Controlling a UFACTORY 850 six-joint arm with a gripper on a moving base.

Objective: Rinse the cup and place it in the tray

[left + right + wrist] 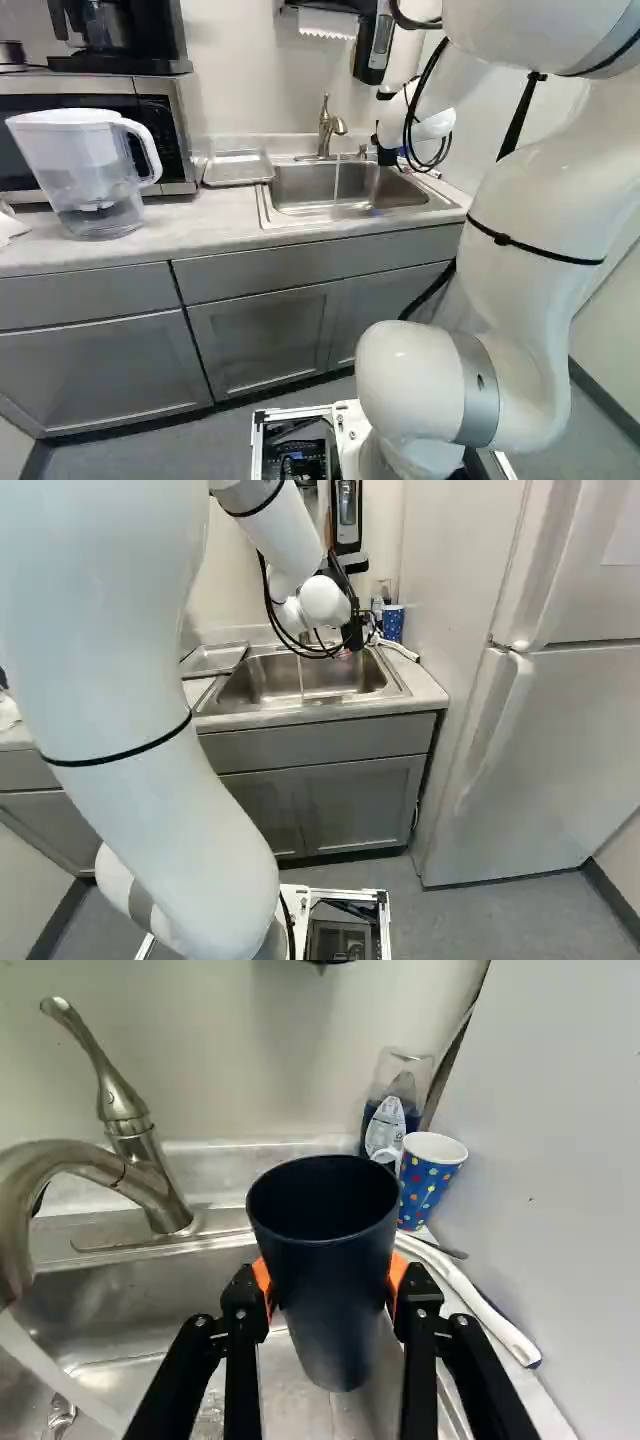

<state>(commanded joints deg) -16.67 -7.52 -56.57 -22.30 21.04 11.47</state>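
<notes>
In the right base view my gripper hangs over the sink's right part, its fingertips hard to make out. The wrist view shows the gripper shut on a dark blue cup, an orange pad on either side. The cup is upright or nearly so, its open mouth showing, above the steel sink. Water runs from the faucet into the basin, beside the cup and apart from it. A metal tray lies on the counter, left of the sink in the left base view.
A dotted paper cup and a bottle stand in the corner behind the held cup. A white brush handle lies along the sink's edge. Water pitcher and microwave stand left of the tray; a fridge is at the right.
</notes>
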